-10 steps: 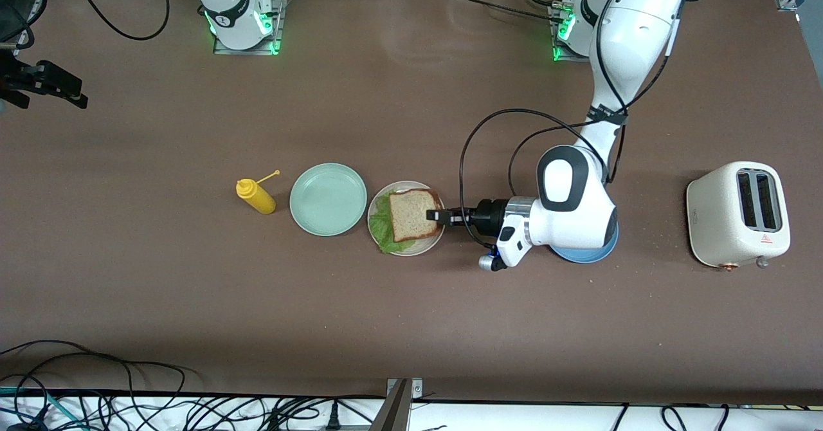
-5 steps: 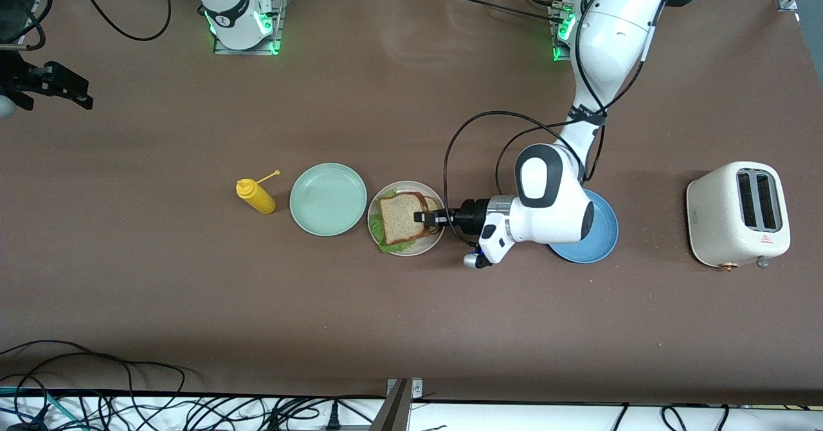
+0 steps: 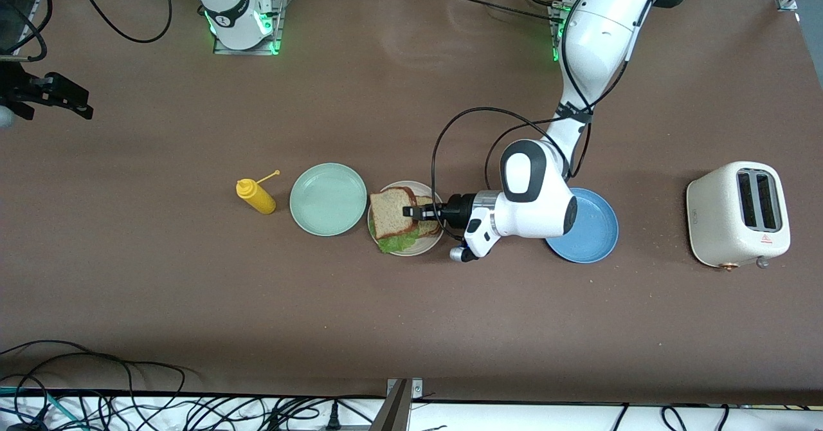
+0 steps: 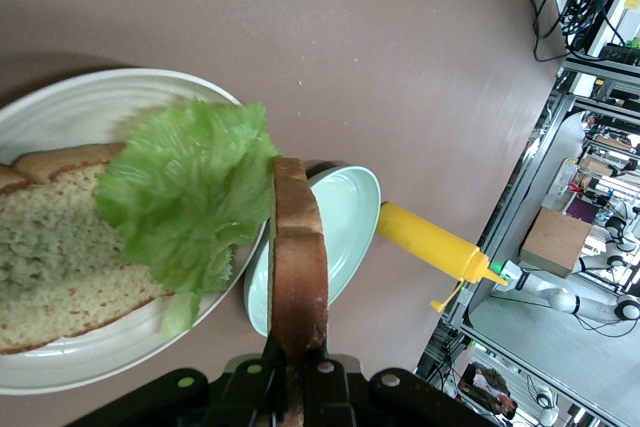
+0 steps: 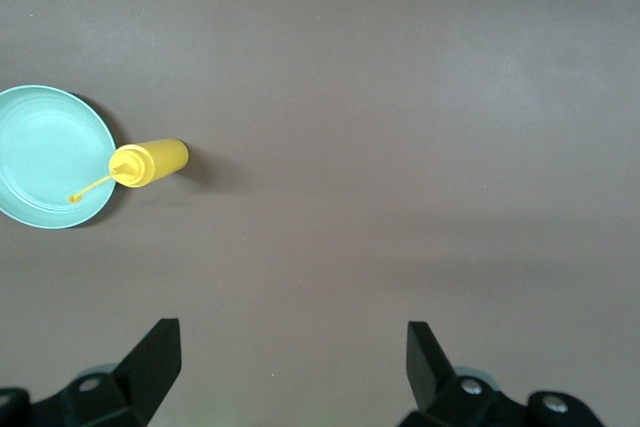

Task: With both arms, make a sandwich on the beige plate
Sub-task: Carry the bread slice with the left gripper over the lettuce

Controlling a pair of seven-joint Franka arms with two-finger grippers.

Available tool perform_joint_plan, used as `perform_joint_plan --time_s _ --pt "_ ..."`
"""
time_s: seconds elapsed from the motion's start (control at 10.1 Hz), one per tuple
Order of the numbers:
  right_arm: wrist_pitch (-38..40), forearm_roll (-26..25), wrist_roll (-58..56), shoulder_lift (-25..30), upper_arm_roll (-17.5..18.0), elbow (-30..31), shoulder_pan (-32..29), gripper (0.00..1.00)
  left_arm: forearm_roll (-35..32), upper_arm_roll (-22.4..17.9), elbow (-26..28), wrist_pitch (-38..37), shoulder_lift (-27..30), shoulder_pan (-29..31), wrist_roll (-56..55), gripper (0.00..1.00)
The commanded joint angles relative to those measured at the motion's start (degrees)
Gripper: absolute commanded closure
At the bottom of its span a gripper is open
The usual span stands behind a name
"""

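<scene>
Evidently the left gripper (image 3: 411,211) clamps the top bread slice (image 3: 389,211) by its crust over the beige plate (image 3: 429,243), at the lettuce's (image 4: 190,197) three o'clock, ready to cap it; the right gripper (image 5: 290,352), jaws wide, waits over bare table

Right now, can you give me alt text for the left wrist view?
The left end effector is shut on a brown-crusted bread slice, held edge-on above the round beige plate, where crinkled green lettuce lies on another bread slice. A mint-green plate and yellow squeeze bottle sit nearby.
</scene>
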State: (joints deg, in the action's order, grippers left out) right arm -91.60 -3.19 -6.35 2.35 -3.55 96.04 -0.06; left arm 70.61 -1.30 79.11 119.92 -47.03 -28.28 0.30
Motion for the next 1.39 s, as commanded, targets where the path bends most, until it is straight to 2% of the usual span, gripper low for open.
perform_joint_plan --time_s 0.0,0.2,0.3,0.4,0.5,1.29 --pt "0.28 -0.33 1.07 -0.59 -0.32 -1.38 0.94 0.0 1.55 -0.81 -0.98 0.67 -0.87 -0.55 0.23 1.0" --pt "0.81 0.55 1.17 -0.68 -0.75 -1.29 0.59 0.0 0.15 -0.99 -0.89 0.67 -1.48 -0.46 0.32 1.0" --pt "0.9 0.81 1.17 -0.5 -0.67 -1.29 0.68 0.0 -0.99 -0.99 -0.89 0.58 -1.49 -0.11 0.32 0.94" --pt "0.81 1.07 1.17 -0.5 -0.75 -1.29 0.68 0.0 -2.22 -1.08 -0.89 0.58 -1.49 0.24 0.32 0.35" --pt "0.81 3.69 1.25 -0.68 -1.27 -1.29 0.59 0.0 -2.76 -1.08 -0.8 0.58 -1.66 0.33 0.32 0.0" --pt "0.81 4.68 1.34 -0.59 -1.72 -1.29 0.85 0.0 -9.16 -1.43 -0.88 0.4 -1.13 3.14 -0.21 0.0"
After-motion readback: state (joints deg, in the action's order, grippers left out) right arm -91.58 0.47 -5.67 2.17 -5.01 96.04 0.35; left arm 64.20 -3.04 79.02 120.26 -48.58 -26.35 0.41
